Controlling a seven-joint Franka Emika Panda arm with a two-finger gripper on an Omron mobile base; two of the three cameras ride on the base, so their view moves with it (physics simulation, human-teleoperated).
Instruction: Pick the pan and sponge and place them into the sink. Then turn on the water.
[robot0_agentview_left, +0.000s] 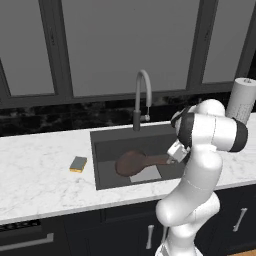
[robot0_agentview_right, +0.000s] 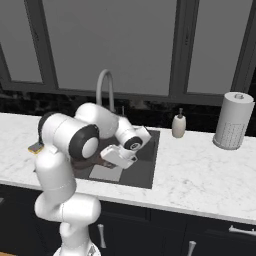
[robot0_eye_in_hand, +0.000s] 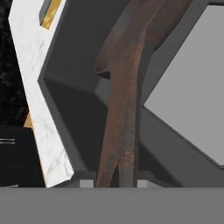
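On the marble table (robot0_agentview_left: 40, 175), our hand (robot0_agentview_left: 176, 152) reaches into the sink (robot0_agentview_left: 107, 150), its fingers closed around the handle of the pan (robot0_agentview_left: 131, 162), which sits inside the sink. The sponge (robot0_agentview_left: 78, 164) lies on the table left of the sink.

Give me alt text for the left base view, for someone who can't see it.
A white robot arm reaches into a dark sink, its gripper at the handle of a reddish-brown pan lying in the basin. A small sponge sits on the marble counter left of the sink, below an arched faucet with no water running.
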